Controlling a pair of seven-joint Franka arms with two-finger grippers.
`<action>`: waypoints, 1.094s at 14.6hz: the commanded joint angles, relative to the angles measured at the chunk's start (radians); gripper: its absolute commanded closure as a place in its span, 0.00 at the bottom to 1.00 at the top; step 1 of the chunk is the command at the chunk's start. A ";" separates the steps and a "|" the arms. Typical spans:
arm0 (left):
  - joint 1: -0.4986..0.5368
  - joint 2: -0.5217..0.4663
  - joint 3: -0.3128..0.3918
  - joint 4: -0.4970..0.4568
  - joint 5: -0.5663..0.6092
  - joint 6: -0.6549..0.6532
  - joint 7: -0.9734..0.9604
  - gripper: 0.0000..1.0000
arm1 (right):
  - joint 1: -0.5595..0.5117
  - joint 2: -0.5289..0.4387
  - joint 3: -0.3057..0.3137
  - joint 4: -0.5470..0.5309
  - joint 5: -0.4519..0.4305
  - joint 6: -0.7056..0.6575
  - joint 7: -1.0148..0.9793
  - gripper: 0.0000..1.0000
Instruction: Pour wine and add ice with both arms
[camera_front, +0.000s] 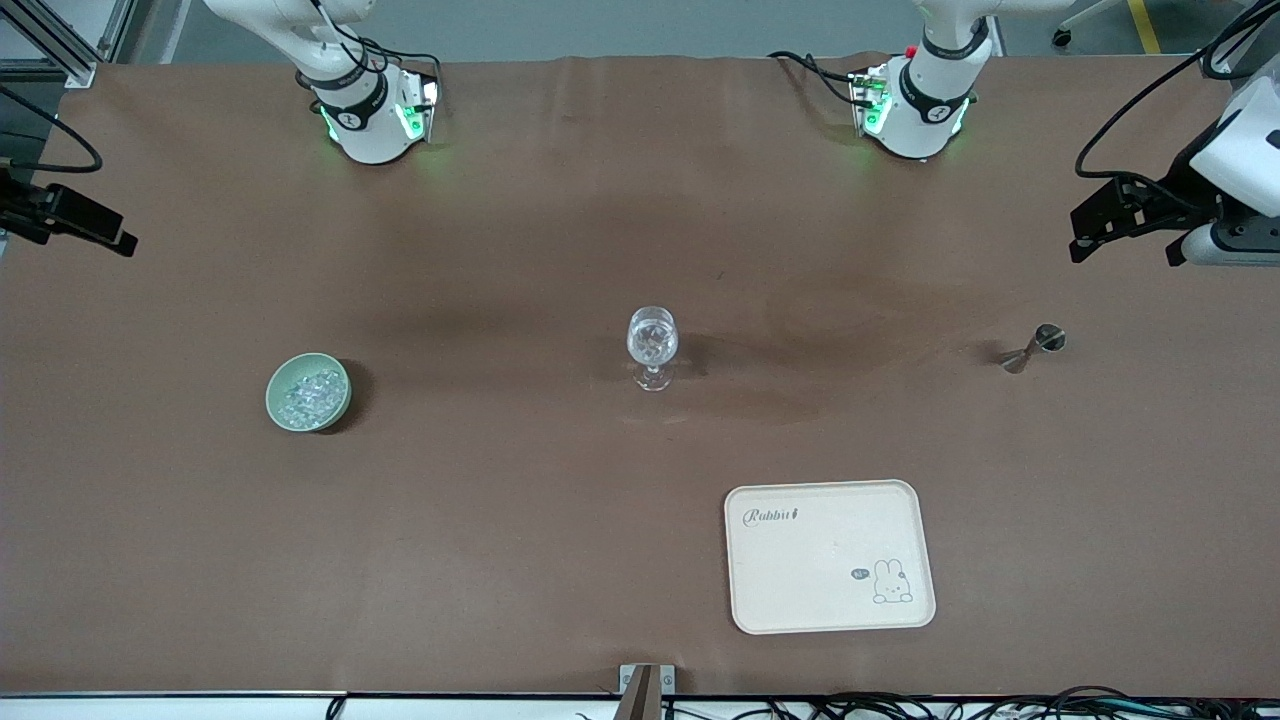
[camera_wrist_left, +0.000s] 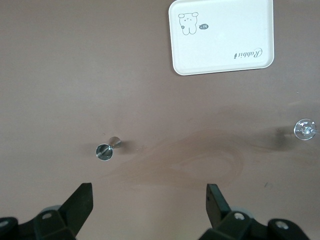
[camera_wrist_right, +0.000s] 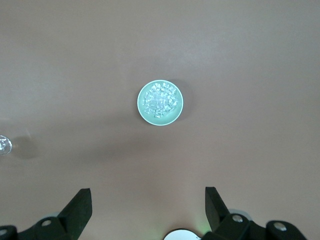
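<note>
The ice (camera_front: 311, 393) is sitting heaped in a green bowl (camera_front: 283, 413) toward the right arm's end of the table, well apart from the stemmed glass (camera_front: 652, 347) standing upright mid-table with clear lumps in it. A metal jigger (camera_front: 1033, 347) is standing toward the left arm's end, and a cream tray (camera_front: 760, 600) is lying nearer the front camera than the glass. The left gripper (camera_wrist_left: 148, 197) is hanging high over the jigger and the right gripper (camera_wrist_right: 148, 200) over the bowl, both spread wide and gripping nothing.

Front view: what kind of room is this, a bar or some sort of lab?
Probably a robotics lab staged as a drinks station. Two white arms are bolted along a brown-covered table, cables trail off its edge, and the props are few: a stemmed glass, a green bowl of ice, a metal jigger.
</note>
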 joint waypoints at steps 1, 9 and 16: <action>0.002 0.012 -0.003 0.031 0.009 -0.017 -0.007 0.00 | -0.020 -0.032 0.018 -0.042 0.004 0.041 -0.015 0.00; -0.001 0.013 0.005 0.028 0.014 -0.014 0.010 0.00 | -0.025 -0.047 0.018 -0.072 0.002 0.055 -0.027 0.00; -0.008 0.035 0.117 0.031 -0.043 -0.011 -0.044 0.00 | -0.022 -0.003 0.014 -0.267 0.007 0.246 -0.064 0.00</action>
